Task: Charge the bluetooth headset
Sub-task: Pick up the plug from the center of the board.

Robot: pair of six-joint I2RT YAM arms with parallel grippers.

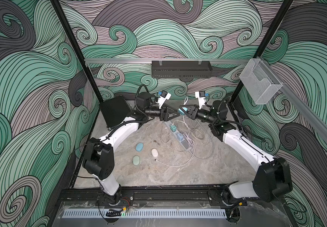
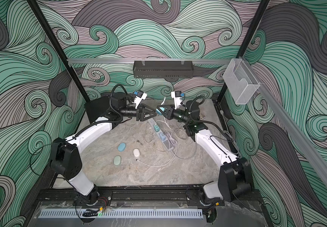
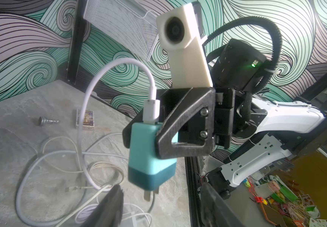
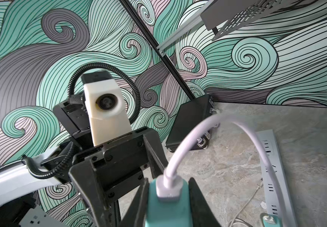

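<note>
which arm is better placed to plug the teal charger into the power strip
Right, probably. The right gripper is shut on the charger, its prongs bare, raised near the far end of the power strip. The left gripper is open and empty beside it.

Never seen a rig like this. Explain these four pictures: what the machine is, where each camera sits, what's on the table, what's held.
Two robot arms stand over a table. Two pictures look down from overhead; the others come from a camera on each wrist. The right gripper is shut on a teal charger with a white cable plugged in; the left gripper faces it, open and empty. On the table lie a power strip, loose cables, and three small oval cases: blue, green, white.
</note>
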